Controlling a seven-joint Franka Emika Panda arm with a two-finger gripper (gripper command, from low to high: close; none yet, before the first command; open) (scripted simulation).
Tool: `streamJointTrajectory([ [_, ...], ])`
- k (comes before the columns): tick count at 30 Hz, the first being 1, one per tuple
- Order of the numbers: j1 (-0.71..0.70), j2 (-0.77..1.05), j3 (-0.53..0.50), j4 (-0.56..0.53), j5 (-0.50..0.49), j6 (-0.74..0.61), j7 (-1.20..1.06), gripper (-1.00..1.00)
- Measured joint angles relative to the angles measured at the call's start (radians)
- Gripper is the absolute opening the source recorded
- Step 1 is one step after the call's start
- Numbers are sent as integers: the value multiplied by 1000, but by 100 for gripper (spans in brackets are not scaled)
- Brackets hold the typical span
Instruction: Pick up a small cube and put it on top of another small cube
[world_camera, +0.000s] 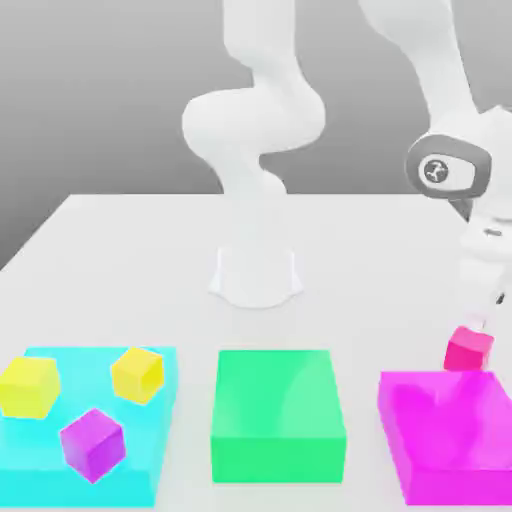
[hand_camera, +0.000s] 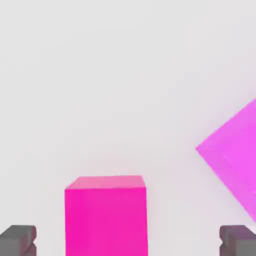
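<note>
Gripper (hand_camera: 128, 241), one, open, empty. Small hot-pink cube (hand_camera: 106, 222), one, on the table (world_camera: 340, 320), just beside the magenta block (world_camera: 450, 415), apart from it; lies between the finger lines, off-centre, sides squared to them; slight sideways centring probably needed.

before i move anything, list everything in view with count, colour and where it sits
small cube: 1, hot pink, beyond the magenta block, under the gripper
small cubes: 2, yellow, on the cyan block
small cube: 1, purple, on the cyan block
flat block: 1, cyan, exterior view's left
block: 1, green, middle
flat block: 1, magenta, exterior view's right
table: 1, white, under everything
robot arm: 1, white
gripper: 1, open
</note>
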Motion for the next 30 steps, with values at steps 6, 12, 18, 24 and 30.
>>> streamJointTrajectory([
  [6, 122, 140, -152, 30, -148, 104, 112, -100],
  [12, 105, 123, -132, 26, -136, 92, 103, -100],
  [18, -5, -61, -22, -2, 98, -55, -79, -100],
  [24, -243, -95, -179, 97, 162, -182, -178, -100],
  [30, -522, -114, -315, 206, 198, -308, -260, -100],
])
